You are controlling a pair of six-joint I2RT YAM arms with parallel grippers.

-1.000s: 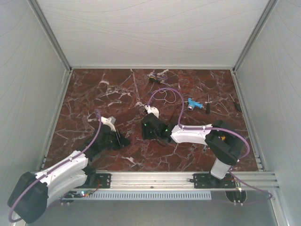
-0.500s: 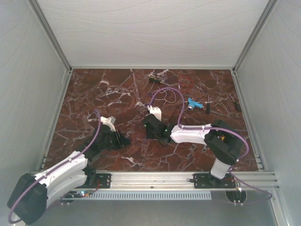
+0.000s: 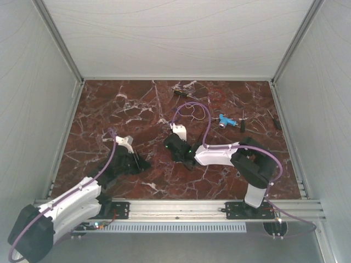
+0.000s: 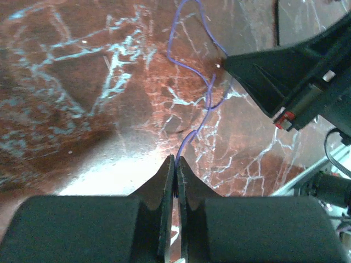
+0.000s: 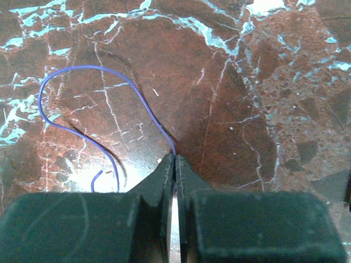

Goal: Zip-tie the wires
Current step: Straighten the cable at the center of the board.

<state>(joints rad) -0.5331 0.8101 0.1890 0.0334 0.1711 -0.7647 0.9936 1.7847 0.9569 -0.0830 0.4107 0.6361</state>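
A thin purple wire (image 4: 210, 90) curls slack on the table near its middle, between the 2 arms. The left gripper (image 4: 175, 159) has its fingers pressed together on one stretch of it, and the right gripper (image 5: 174, 158) pinches another stretch the same way. I'd guess the 2 holds are meant to gather the strand for bundling. Underneath is a dark red marble table (image 3: 109, 109) veined white, with a blue-handled tool (image 3: 227, 121) far right and plain white panels (image 3: 175, 38) around.
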